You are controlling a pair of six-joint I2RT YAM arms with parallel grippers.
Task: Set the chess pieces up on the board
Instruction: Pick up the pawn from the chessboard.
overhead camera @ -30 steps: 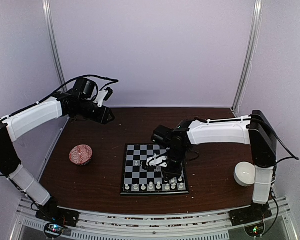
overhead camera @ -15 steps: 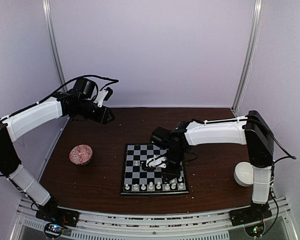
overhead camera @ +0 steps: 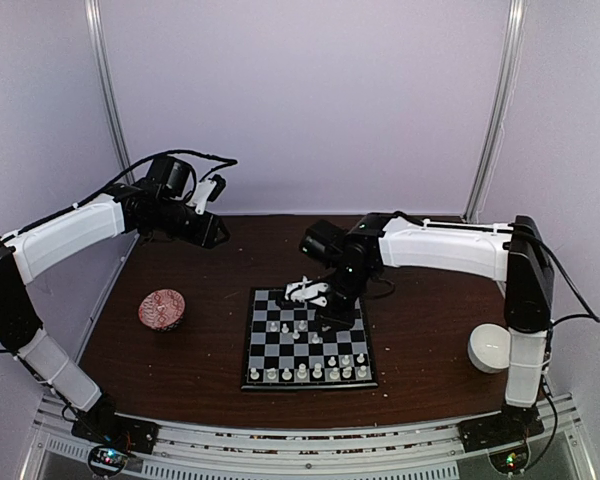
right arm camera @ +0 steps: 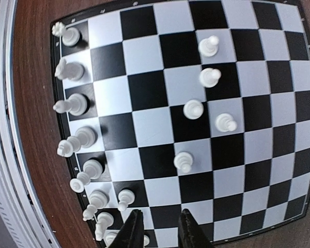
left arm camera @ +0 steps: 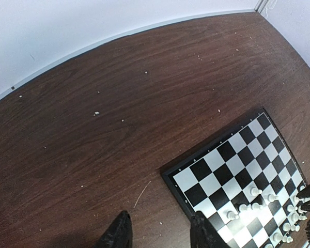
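Observation:
The board (overhead camera: 248, 340) lies flat on the brown table. White chess pieces (overhead camera: 302, 372) line its near edge, and a few stand mid-board. In the right wrist view one row of pieces (right arm camera: 72, 106) runs along the left rim of the board (right arm camera: 144, 93), with several pawns (right arm camera: 194, 109) further in. My right gripper (right arm camera: 159, 227) hovers over the board (overhead camera: 332, 316), open, with only squares between its fingers; a pawn (right arm camera: 125, 197) stands just left of it. My left gripper (overhead camera: 218, 235) hangs high at the back left, open and empty (left arm camera: 160, 232), the board's corner (left arm camera: 217, 155) beside it.
A red patterned bowl (overhead camera: 162, 308) sits left of the board and a white bowl (overhead camera: 489, 347) at the right, by the right arm's base. Pale crumbs (left arm camera: 96, 112) dot the table. The wall closes the back, with metal posts at both sides.
My right gripper has risen and drawn back from the near right squares toward the board's far side, and its jaws have parted. The left arm has not moved.

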